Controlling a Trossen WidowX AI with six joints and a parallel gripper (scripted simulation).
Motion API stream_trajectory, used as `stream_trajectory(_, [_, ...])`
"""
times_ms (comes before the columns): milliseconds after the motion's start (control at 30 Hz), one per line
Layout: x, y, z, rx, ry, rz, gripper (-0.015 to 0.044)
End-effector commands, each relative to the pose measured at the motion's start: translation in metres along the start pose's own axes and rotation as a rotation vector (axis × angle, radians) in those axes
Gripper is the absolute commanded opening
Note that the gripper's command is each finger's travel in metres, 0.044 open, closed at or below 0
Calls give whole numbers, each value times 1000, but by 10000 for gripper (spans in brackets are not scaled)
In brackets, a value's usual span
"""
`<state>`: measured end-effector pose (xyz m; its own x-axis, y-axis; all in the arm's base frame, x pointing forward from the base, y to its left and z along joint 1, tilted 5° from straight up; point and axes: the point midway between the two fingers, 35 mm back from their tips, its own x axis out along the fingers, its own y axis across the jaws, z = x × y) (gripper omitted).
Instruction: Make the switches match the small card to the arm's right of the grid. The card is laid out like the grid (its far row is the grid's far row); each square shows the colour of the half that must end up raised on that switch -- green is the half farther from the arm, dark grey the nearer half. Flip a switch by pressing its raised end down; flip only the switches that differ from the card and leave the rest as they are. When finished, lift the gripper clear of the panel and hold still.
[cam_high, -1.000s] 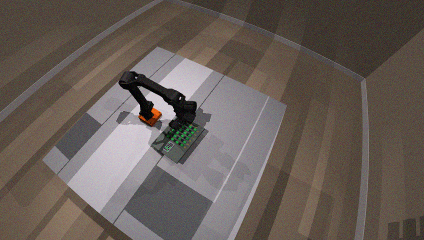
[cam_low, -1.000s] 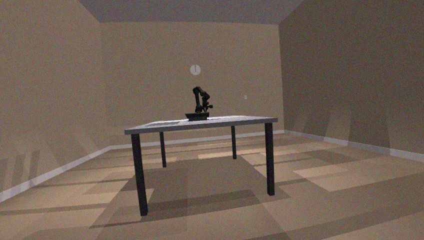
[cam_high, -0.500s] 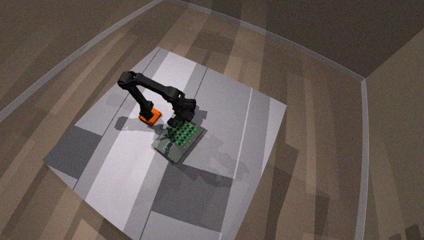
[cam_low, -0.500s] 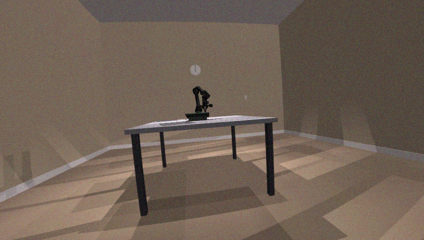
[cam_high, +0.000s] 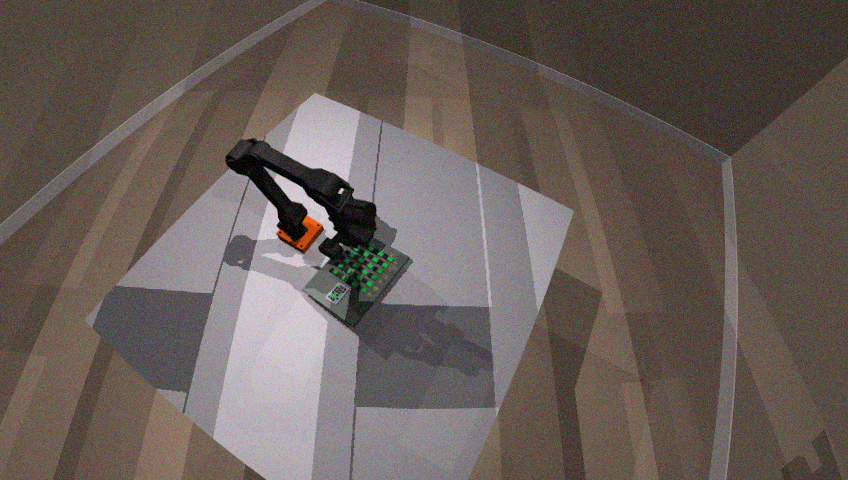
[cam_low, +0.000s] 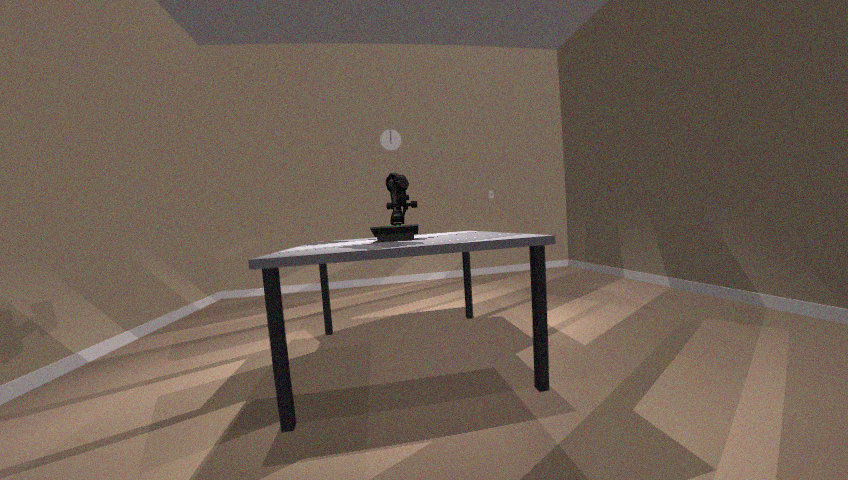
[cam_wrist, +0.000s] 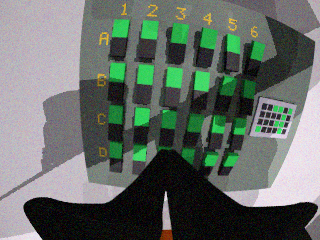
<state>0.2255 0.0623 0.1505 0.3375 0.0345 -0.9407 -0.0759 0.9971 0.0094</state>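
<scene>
The gripper (cam_wrist: 167, 190) hangs over the near edge of the switch panel (cam_wrist: 94, 40), its fingers pressed together with nothing between them, forming a single blunt tip aimed at the near row around the third column. The panel lies on the table (cam_high: 428, 178) just in front of the arm's base (cam_high: 300, 230), and it carries a grid of rocker switches (cam_wrist: 175, 83) in four lettered rows and six numbered columns. The reference card (cam_wrist: 275, 119) sits at the panel's right edge, beside the last column; its squares are small but can be read in the wrist view. Risks, as judged from here: the closed tip is broad against the tight switch spacing, so a descent slightly off centre could press a neighbouring switch that already matches. Pressing the lowered half instead of the raised one would leave the switch unchanged. The tip hides part of the near row from the wrist camera, so the state of those switches cannot be confirmed. A misread card would mean flipping the wrong switches.
</scene>
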Motion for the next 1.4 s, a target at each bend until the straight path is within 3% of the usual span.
stream_trajectory(0, [-1, -37, -11, -1, 0, -1, 0])
stream_trajectory(267, [0, -57, -19, -2, -9, -4, 0])
stream_trajectory(433, [33, -58, -20, -2, -34, -4, 0])
stream_trajectory(1367, [57, -58, -19, -2, -34, -4, 0])
